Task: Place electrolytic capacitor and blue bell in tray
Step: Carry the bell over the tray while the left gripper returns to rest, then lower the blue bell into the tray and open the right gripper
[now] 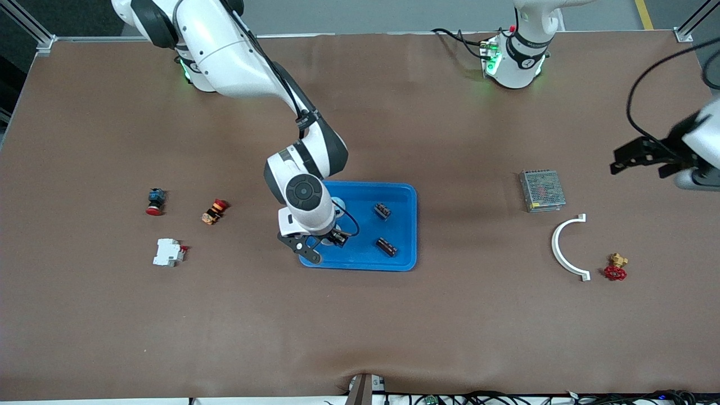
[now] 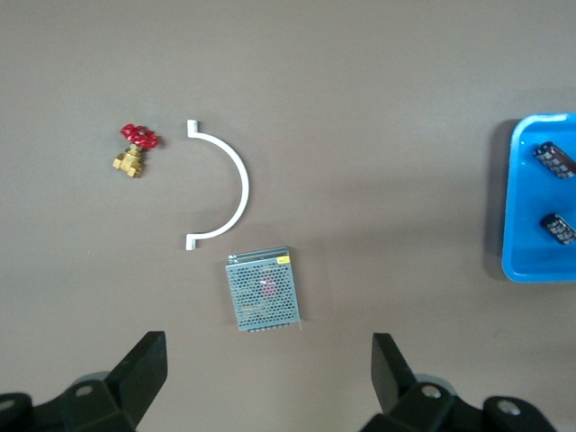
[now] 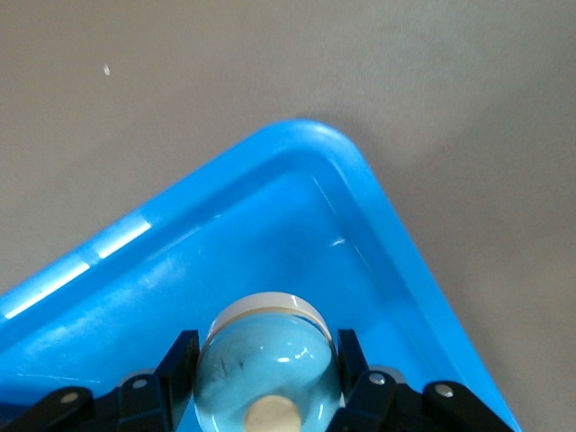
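Surface (image 1: 360, 326): brown, carries everything listed below.
Tray (image 1: 406, 194): bright blue, shallow, raised rim, near the middle of the surface; also shows in the right wrist view (image 3: 297, 144).
Right end effector (image 1: 320, 243): low over the tray's end toward the right arm, fingers closed on the blue bell.
Left end effector (image 2: 270, 369): fingers spread wide and empty, hanging over the surface toward the left arm's end; this arm is moving.
Blue bell (image 3: 263, 364): pale blue dome on a white base ring with a light knob on top, clamped between the right fingers, directly above the tray floor, close to a rounded corner.
Electrolytic capacitors: two small dark pieces already in the tray, one (image 1: 382, 211) farther from the front camera, one (image 1: 386, 247) nearer.
Deciding relation: the bell lies straight below the right end effector and inside the rim, so release looks like all that is left; the right arm is the nearer one.
Other items: mesh-covered metal box (image 1: 541, 190); white curved bracket (image 1: 567, 247); red-handled brass valve (image 1: 616, 268); white breaker (image 1: 168, 252); two small push-button switches (image 1: 156, 201) (image 1: 214, 211).
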Tool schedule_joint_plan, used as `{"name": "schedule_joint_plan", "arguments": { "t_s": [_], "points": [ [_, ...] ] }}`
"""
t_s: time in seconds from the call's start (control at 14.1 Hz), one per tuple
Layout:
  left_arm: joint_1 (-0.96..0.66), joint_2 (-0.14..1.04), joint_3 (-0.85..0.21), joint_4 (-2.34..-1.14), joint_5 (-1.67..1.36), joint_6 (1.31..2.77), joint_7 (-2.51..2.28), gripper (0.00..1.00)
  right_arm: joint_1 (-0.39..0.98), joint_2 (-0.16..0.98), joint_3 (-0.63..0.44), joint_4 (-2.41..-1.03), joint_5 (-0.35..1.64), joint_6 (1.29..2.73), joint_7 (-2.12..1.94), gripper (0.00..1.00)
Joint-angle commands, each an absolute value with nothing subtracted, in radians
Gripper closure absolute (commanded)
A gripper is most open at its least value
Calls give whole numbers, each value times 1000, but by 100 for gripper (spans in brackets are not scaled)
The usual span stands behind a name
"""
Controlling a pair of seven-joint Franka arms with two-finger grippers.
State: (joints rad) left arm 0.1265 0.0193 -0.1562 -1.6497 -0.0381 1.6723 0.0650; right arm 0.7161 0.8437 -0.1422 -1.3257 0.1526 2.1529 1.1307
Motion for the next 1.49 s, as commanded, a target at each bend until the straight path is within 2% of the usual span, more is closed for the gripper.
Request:
{"name": "schedule_joint_plan", "arguments": {
  "t_s": [0.0, 0.28, 1.13, 1.21, 1.35, 1.42],
  "points": [
    [135, -52, -192, -1743, -17, 1723, -3, 0, 741, 853, -152, -1339, 166, 2174, 1150, 100],
    [118, -8, -221, -1641, 2, 1713, -58, 0, 745, 876, -150, -1339, 166, 2198, 1150, 100],
    [117, 21, -195, -1640, 3, 1684, -49, 0, 744, 910, -152, -1341, 163, 2247, 1150, 100],
    [63, 20, -148, -1640, 3, 1684, -48, 0, 745, 911, -152, -1342, 163, 2247, 1149, 100],
    [-99, 17, 34, -1631, 9, 1681, -46, 0, 747, 911, -152, -1347, 153, 2249, 1149, 100],
    [-113, 17, 57, -1623, 8, 1681, -43, 0, 749, 913, -152, -1348, 150, 2249, 1147, 100]
  ]
}}
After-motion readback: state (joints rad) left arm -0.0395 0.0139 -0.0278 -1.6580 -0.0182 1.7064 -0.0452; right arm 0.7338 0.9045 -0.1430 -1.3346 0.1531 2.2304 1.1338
